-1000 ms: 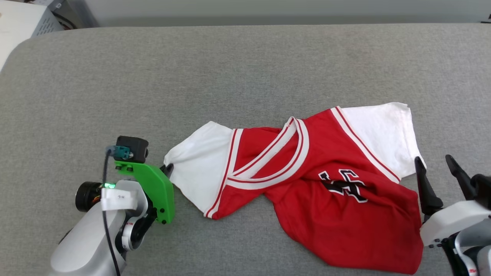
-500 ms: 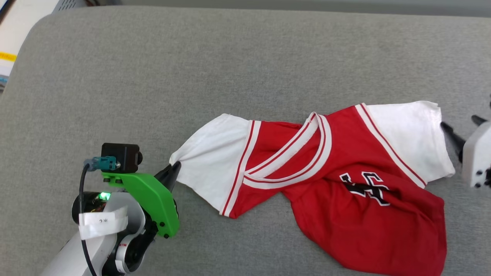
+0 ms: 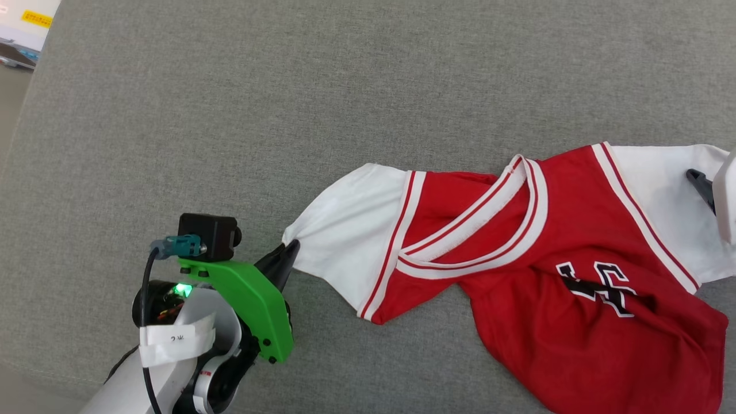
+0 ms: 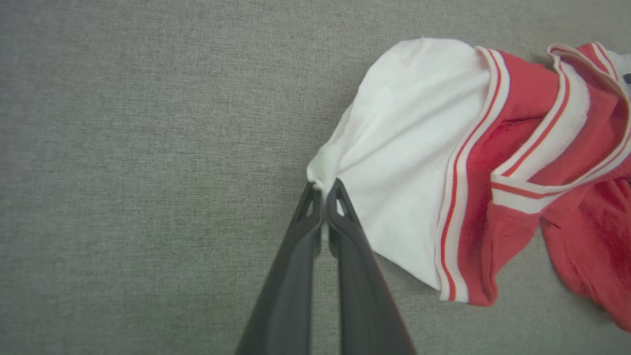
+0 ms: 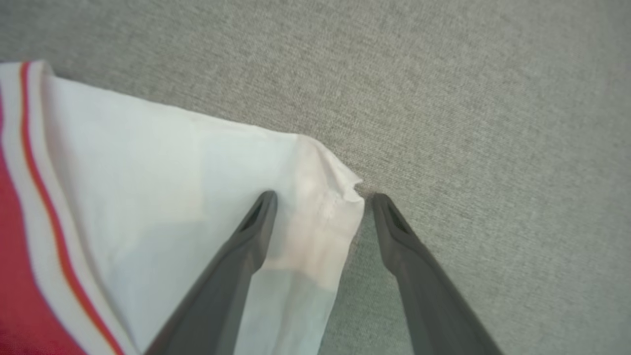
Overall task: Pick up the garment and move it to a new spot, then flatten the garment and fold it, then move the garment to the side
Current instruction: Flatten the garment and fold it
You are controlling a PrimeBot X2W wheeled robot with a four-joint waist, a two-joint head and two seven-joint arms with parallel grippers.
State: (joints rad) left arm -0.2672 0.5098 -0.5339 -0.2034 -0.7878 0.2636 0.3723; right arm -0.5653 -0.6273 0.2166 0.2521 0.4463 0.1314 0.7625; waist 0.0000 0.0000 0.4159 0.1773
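Note:
The garment, a red jersey with white sleeves, striped trim and black lettering, lies rumpled on the grey surface at the right of the head view. My left gripper is shut on the outer corner of the near white sleeve, and its fingertips pinch the cloth there. My right gripper stands open, straddling the corner of the other white sleeve: one finger lies over the cloth, the other over bare surface. One of its dark fingers shows at the right edge of the head view.
The grey fabric surface stretches wide behind and left of the garment. Its left edge runs down the far left, with floor and a white object bearing a yellow label beyond it.
The head camera has swung, sliding the whole scene right and dropping the far edge out of view. My right gripper has come down from beside the hem to the right sleeve's corner. My left gripper stays shut on its sleeve.

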